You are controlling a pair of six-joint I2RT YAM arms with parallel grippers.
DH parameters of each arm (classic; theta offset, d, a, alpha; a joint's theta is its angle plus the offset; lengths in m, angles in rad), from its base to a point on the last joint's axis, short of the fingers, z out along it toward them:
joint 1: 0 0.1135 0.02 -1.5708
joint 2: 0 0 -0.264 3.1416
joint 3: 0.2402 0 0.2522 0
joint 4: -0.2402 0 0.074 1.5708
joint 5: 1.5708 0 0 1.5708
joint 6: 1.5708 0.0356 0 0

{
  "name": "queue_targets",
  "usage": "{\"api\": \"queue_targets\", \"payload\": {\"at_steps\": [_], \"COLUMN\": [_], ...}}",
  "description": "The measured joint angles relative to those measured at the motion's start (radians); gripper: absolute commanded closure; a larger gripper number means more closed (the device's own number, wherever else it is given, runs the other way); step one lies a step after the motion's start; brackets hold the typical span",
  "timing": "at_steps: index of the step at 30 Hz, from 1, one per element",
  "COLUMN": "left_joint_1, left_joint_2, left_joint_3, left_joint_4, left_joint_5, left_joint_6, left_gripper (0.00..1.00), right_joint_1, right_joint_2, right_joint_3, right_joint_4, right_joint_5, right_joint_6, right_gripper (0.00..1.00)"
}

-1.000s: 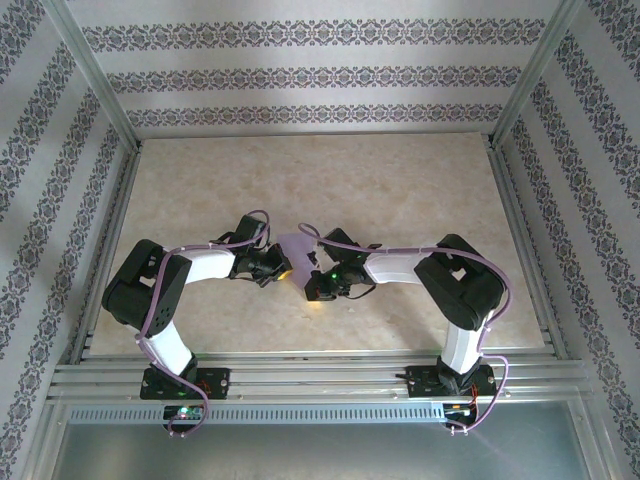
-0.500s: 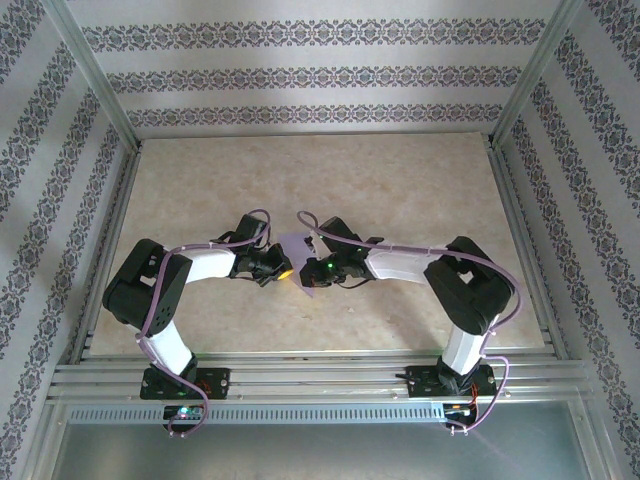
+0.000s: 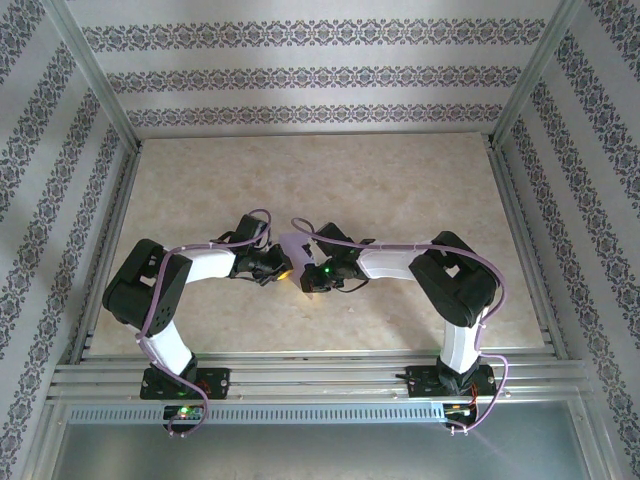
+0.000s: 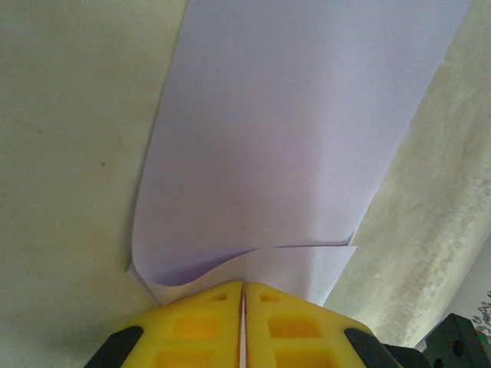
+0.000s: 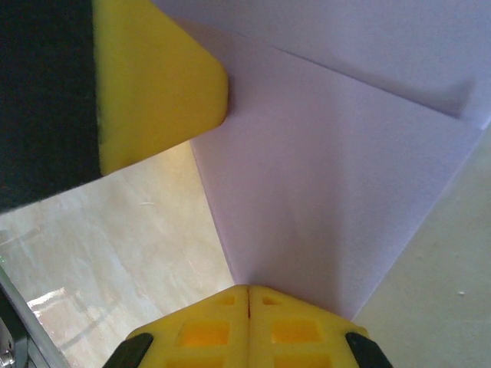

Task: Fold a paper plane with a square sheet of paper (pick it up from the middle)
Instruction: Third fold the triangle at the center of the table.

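Observed from the near edge of the room, largest item first.

Table (image 3: 400, 190): pale marbled top. The work sits at its centre, low in the middle of the overhead frame.

Arms: the left arm (image 3: 200, 265) and the right arm (image 3: 400, 265) reach inward and nearly meet, with the sheet of paper (image 4: 291, 138) bridging the short gap between them.

Sheet: pale lavender and partly folded. The left wrist view shows two layers. The upper one bows up at the bottom centre, and a lower flap pokes out to the right. The right wrist view shows a straight crease running across the upper right.

Left gripper (image 4: 242, 299): its yellow jaws are pressed together on the near edge of the sheet.

Right gripper (image 5: 249, 303): closed likewise, pinching a corner. One left finger (image 5: 161, 84) lies against the sheet at the upper left of that frame.

Assessment: the step in hand appears to be setting a fold with the sheet pinched from both sides. To do it well:
- Both pinches should stay firm.
- The arms should move together, since thin paper will tear or slip if one pulls ahead.
- The bowed upper layer wants flattening before any crease is pressed, or the edges will land misaligned.
- The grips are very close, so any turn of a wrist should be small to avoid finger contact.
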State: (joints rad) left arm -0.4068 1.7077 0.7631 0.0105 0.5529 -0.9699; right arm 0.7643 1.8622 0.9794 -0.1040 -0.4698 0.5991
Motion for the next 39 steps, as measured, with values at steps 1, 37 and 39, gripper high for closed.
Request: {"api": "queue_targets", "payload": {"at_steps": [1, 37, 39], "left_joint_1": [-0.001, 0.193, 0.214], "left_joint_2": [-0.004, 0.034, 0.028], "left_joint_3": [-0.001, 0.140, 0.155], "left_joint_4": [0.000, -0.268, -0.297], "left_joint_5": [0.000, -0.080, -0.115], "left_joint_6": [0.002, 0.349, 0.366], "left_gripper": [0.89, 0.89, 0.88], "right_joint_1": [0.000, 0.006, 0.006], "right_joint_2": [0.001, 0.012, 0.011], "right_joint_3": [0.002, 0.038, 0.038], "right_joint_4": [-0.003, -0.053, -0.053], "right_joint_5": [0.001, 0.060, 0.060], "right_joint_6": [0.000, -0.031, -0.030], "right_gripper": [0.98, 1.00, 0.99]}}
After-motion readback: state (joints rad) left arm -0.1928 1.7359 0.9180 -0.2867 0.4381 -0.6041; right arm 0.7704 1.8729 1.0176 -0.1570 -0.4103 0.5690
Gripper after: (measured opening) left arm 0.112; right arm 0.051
